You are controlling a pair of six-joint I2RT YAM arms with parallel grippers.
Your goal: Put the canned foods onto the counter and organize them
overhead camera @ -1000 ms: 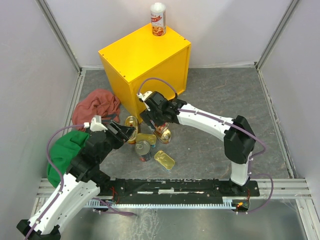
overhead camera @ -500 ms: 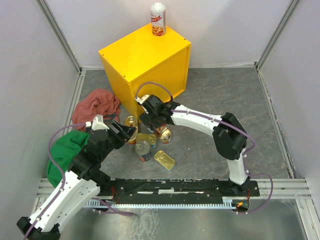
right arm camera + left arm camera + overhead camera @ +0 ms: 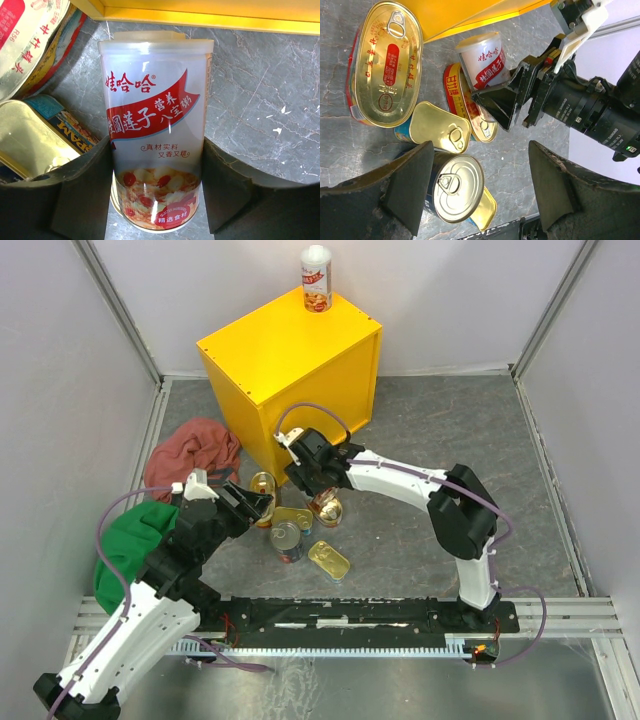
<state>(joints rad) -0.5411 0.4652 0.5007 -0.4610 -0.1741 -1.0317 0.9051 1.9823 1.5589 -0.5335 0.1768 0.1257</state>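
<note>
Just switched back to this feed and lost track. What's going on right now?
The right gripper is closed around a tall red-labelled can lying on its side on top of a tin in front of the yellow box. The left gripper hangs open near the round can and the oval tin, holding nothing. A second tall can already stands on the box's far corner.
</note>
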